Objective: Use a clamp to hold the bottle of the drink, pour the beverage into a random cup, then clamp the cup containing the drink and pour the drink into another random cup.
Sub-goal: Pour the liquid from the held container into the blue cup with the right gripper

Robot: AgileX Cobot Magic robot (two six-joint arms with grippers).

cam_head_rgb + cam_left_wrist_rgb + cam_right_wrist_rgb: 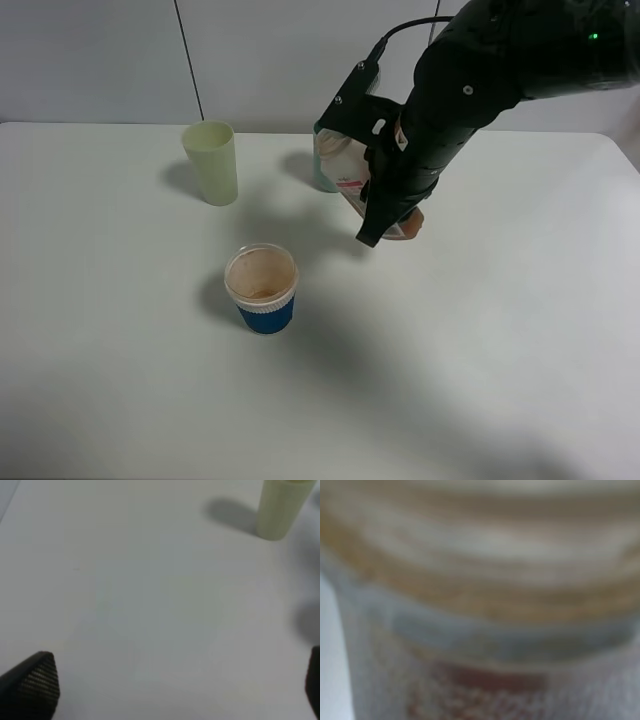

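Pouring seems the step in hand. Left clamp [172,687] hangs released over the white table [150,580]. Slim pale yellow-green plastic tumbler [211,162] and blue-banded white cup [262,290], perhaps already holding drink, stand apart. Right clamp [385,210] grasps the clear labelled plastic bottle [340,162], tilted, right of both cups. Next, its mouth must come over a cup.

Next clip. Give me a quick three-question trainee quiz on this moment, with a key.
1. True or false: the yellow-green tumbler and the blue-banded cup both stand upright on the table.
2. What does the right gripper hold? A) the bottle B) the yellow-green tumbler C) the blue-banded cup
3. Fill in: the left gripper hangs over bare table with its jaws ____.

Key: 1 true; 2 A; 3 open.
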